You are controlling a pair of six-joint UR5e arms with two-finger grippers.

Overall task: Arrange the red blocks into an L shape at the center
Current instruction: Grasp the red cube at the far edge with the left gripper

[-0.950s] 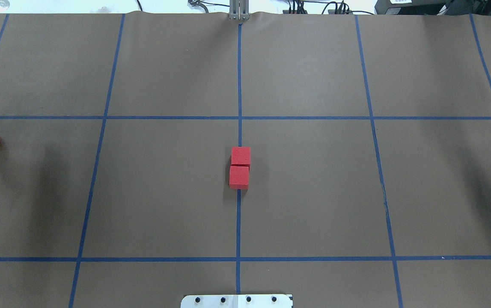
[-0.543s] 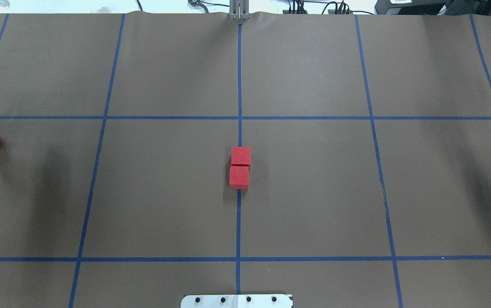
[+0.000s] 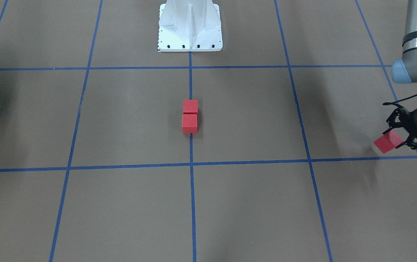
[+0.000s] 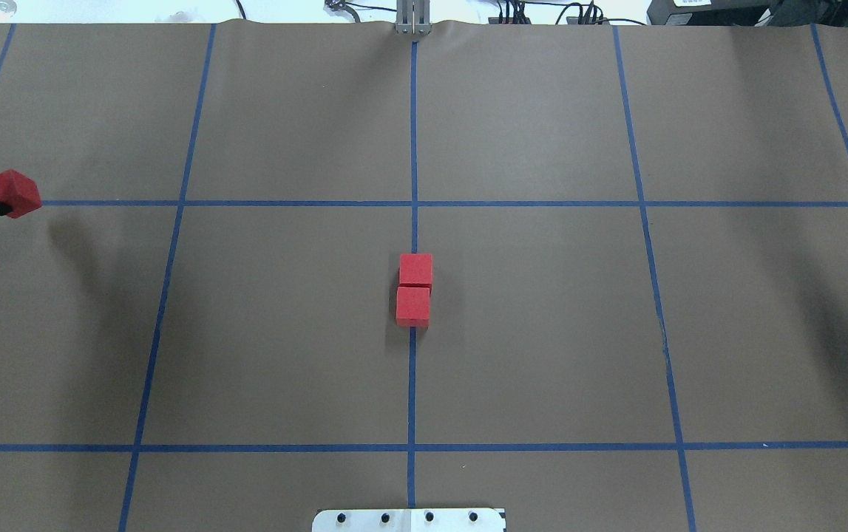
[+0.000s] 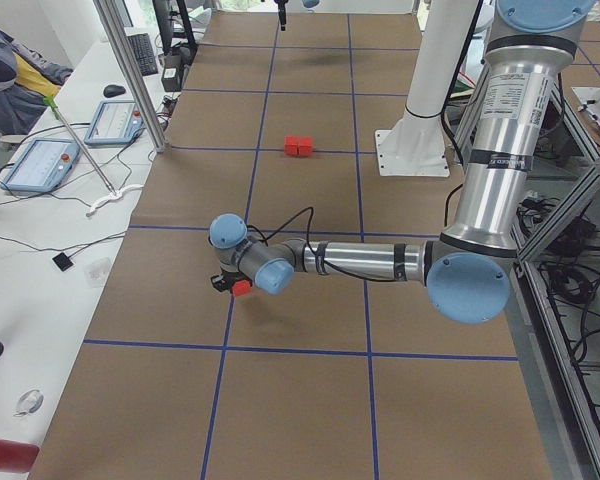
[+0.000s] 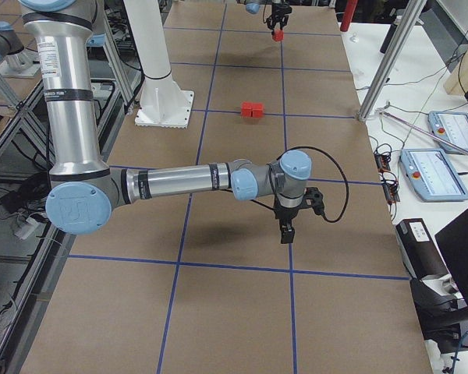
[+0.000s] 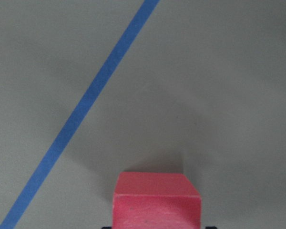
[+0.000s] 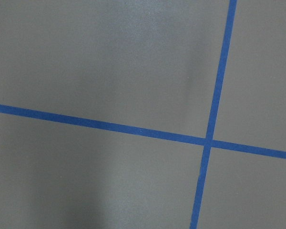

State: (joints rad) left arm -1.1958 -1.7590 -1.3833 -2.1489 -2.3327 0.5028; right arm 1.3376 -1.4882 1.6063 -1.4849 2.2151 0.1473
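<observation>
Red blocks [image 4: 415, 272]: two sit touching in a short column on the center line [image 4: 412, 377], the near block [image 4: 412, 307] nudged slightly toward the robot's left, no L yet. Third block [image 4: 14, 193] is out at the far left edge of the table [image 4: 290, 332], tilted and lifted off the surface, pinched between the fingers of the left gripper [image 3: 397, 139], which is closed down to block width. Right gripper [image 6: 285, 232] hangs above the table on the right side, well apart from all three blocks; it is spread open.
</observation>
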